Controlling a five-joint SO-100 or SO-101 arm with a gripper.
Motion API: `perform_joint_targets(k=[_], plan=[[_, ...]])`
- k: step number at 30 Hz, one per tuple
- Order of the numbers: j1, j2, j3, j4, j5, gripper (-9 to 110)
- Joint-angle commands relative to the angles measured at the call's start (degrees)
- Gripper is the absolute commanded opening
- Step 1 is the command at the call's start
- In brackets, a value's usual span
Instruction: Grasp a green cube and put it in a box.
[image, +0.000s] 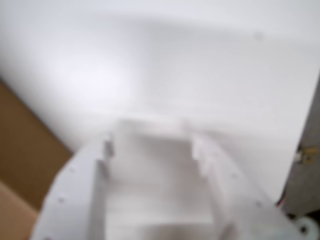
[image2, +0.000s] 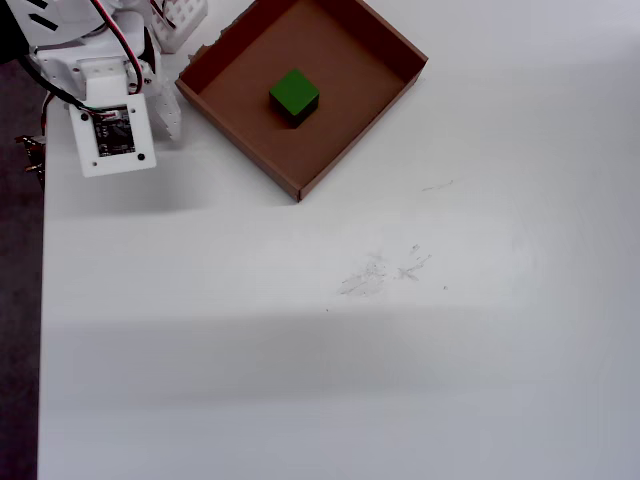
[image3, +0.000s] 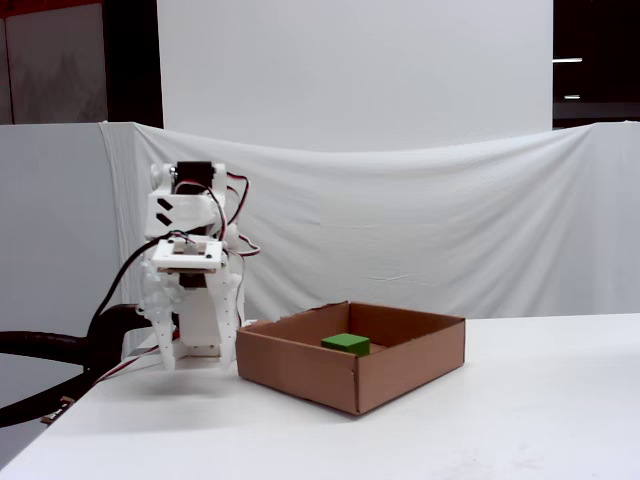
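The green cube (image2: 294, 95) sits on the floor of the brown cardboard box (image2: 236, 137), near its middle; the fixed view shows the cube (image3: 346, 343) inside the box (image3: 300, 375) too. My white gripper (image3: 193, 352) hangs fingers-down just left of the box, above the table and apart from the cube. In the blurred wrist view the gripper (image: 152, 146) shows a wide gap between its fingers with only white table behind it, so it is open and holds nothing. A brown corner of the box (image: 20, 150) shows at the left edge there.
The folded arm and its base (image2: 110, 100) stand at the table's top-left corner in the overhead view, with cables (image3: 40, 350) trailing off the left edge. White cloth (image3: 400, 220) hangs behind. The white table (image2: 350, 350) stretches right and toward the front.
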Motion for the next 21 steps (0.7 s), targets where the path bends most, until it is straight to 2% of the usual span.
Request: perform_joint_targets(k=[1, 21], plan=[[-0.1, 0.4, -0.4, -0.3, 0.2, 22], [-0.1, 0.4, -0.4, -0.4, 1.3, 22]])
